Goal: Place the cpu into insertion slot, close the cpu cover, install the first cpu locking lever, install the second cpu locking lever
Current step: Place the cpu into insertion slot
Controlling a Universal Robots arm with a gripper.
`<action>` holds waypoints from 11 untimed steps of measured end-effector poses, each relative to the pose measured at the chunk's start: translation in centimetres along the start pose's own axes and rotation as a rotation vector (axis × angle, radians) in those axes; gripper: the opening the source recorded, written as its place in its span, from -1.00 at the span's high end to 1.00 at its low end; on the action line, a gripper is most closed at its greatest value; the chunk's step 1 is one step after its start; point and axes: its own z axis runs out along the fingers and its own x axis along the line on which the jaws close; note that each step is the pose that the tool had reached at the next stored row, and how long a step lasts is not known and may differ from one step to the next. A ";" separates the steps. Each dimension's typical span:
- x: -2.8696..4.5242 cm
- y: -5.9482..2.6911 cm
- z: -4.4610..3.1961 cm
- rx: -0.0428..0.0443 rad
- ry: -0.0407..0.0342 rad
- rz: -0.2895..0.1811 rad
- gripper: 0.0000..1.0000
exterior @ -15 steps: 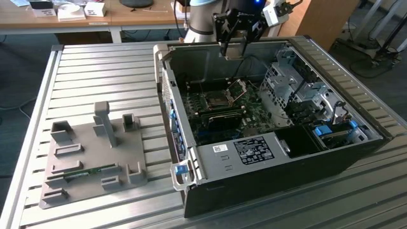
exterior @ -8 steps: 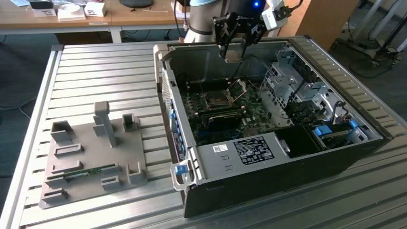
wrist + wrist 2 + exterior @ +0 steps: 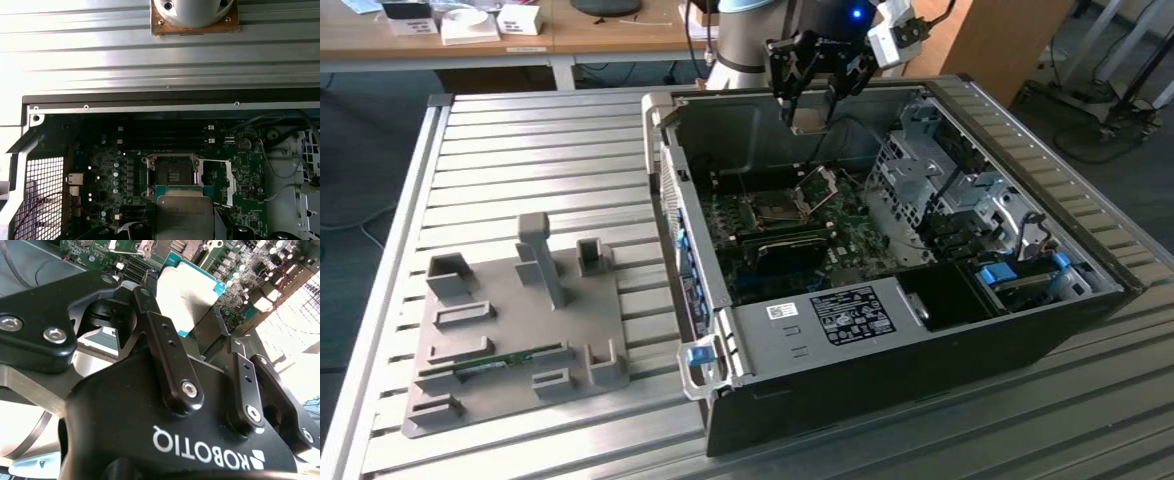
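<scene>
Cpu point(image 3: 192, 285) by its edges in hand point(image 3: 180, 305), well above open socket point(image 3: 172, 175)

The cpu point(image 3: 184, 216) is topped in silver-grey and edged in teal; the motherboard point(image 3: 107, 165) is coloured dark green, the end effector point(image 3: 182, 307) matte black.

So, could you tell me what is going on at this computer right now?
The end effector is shut on the cpu and holds it above the open computer case, over the motherboard. The insertion slot is empty and the cpu cover stands tilted open at its side, so the chip has not been placed yet.
</scene>
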 end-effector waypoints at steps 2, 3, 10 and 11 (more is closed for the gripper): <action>0.00 0.00 0.00 0.0000 0.0000 0.000 -0.08; 0.00 0.00 0.01 0.0000 0.0000 0.000 -0.08; 0.00 -0.04 0.43 -0.0001 -0.0019 0.000 -0.08; 0.00 -0.04 0.48 0.0000 -0.0020 0.000 -0.08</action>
